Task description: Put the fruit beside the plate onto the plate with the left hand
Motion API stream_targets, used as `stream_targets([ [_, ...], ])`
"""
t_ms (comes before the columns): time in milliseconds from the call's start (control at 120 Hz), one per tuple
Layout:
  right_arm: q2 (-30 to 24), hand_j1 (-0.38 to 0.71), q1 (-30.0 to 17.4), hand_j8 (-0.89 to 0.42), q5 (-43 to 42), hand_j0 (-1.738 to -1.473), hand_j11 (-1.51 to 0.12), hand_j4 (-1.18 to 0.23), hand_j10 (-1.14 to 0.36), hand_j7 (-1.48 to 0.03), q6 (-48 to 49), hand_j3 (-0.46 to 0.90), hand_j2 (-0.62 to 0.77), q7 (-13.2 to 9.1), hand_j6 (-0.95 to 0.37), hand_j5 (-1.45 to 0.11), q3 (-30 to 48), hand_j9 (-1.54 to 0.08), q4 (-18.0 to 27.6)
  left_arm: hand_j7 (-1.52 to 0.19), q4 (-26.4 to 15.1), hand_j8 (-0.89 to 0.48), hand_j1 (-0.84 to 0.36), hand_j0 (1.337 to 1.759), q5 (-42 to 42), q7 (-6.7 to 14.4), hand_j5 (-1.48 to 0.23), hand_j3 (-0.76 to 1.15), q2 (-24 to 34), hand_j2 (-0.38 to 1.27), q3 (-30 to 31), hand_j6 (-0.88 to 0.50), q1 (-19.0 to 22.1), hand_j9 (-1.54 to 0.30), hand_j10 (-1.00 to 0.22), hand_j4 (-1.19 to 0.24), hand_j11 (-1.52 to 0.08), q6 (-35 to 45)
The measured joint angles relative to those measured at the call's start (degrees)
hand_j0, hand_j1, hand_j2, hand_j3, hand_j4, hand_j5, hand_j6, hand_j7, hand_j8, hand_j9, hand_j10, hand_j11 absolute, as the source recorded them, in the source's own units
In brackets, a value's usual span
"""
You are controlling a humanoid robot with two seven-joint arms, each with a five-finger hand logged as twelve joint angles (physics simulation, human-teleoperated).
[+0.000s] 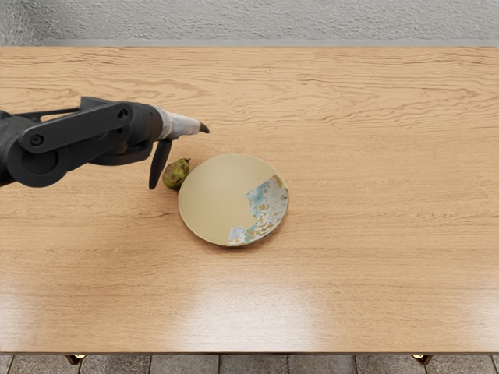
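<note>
Pear (176, 174) just plate-side of my left hand (161, 134), not yet held.
My fingers (158, 165) are spread and empty: one hangs down just beside the pear, another points out above it. The pear lies on the table between that hanging finger and the plate (222, 195) rim, its long axis seemingly slanting plateward.

Head view: high, slanting down over table (374, 117).
</note>
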Motion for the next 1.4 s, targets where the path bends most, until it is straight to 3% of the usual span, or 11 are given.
stream_targets([
  [408, 0.00, -0.35, -0.06, 0.00, 0.00, -1.658, 0.00, 0.00, 0.00, 0.00, 0.14, 0.00, 0.00, 0.00, 0.00, 0.00, -0.01, 0.00, 0.00, -0.07, -3.43, -0.05, 0.29, 1.658, -0.09, 1.85, -0.07, 0.00, 2.18, 0.01, 1.03, -0.05, 1.34, -0.07, -0.05, -0.05, -0.06, 1.52],
  [958, 0.00, -0.35, -0.09, 0.00, 0.00, -1.658, 0.00, 0.00, 0.00, 0.00, 0.19, 0.00, 0.00, 0.00, 0.00, 0.00, -0.01, 0.00, 0.00, -0.07, 1.05, -0.06, 0.28, 1.658, 0.01, 1.16, -0.07, 0.00, -0.69, 0.01, 2.16, -0.06, 2.08, -0.07, -0.06, -0.06, -0.07, 2.94],
  [1400, 0.00, -0.35, -0.09, 0.00, 0.00, -1.658, 0.00, 0.00, 0.00, 0.00, 0.28, 0.00, 0.00, 0.00, 0.00, 0.00, -0.01, 0.00, 0.08, -0.21, 1.88, -0.16, 0.16, 1.658, -0.04, 1.26, -0.21, 0.00, -1.71, 0.03, 3.18, -0.16, 2.05, -0.21, -0.16, -0.16, -0.21, 2.75],
])
